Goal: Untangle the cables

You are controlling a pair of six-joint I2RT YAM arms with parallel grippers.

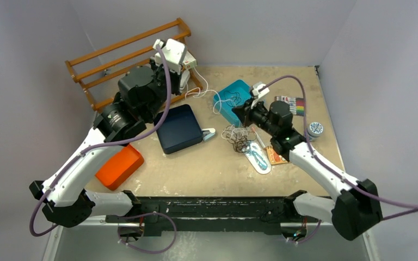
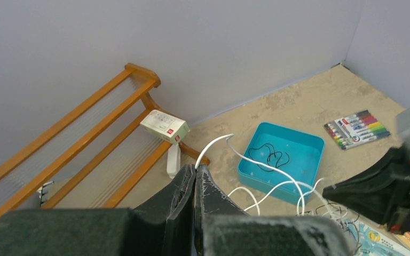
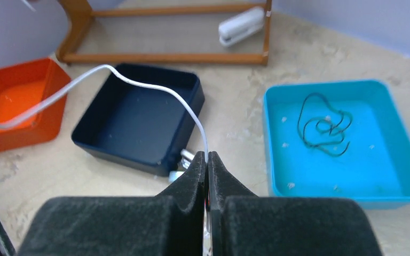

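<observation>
Left arm [image 1: 80,164] and right arm [image 1: 317,163]: white links, black joint housings, purple hose [image 1: 166,76] along each; fingers [image 3: 191,184] black, textured.

I work in a robot lab cell. Bare pale walls [image 1: 250,27] box my desk [image 1: 207,168] in on three sides. My left arm [image 1: 81,163] and right arm [image 1: 326,168] are bolted to a black rail [image 1: 212,209] at its near edge, trailing purple hoses [image 1: 166,81]. Test props lie about: an orange bin [image 1: 118,167], a navy bin [image 1: 178,129], a teal bin [image 1: 238,82], a wooden rack [image 1: 125,54] and markers [image 1: 294,105].
</observation>
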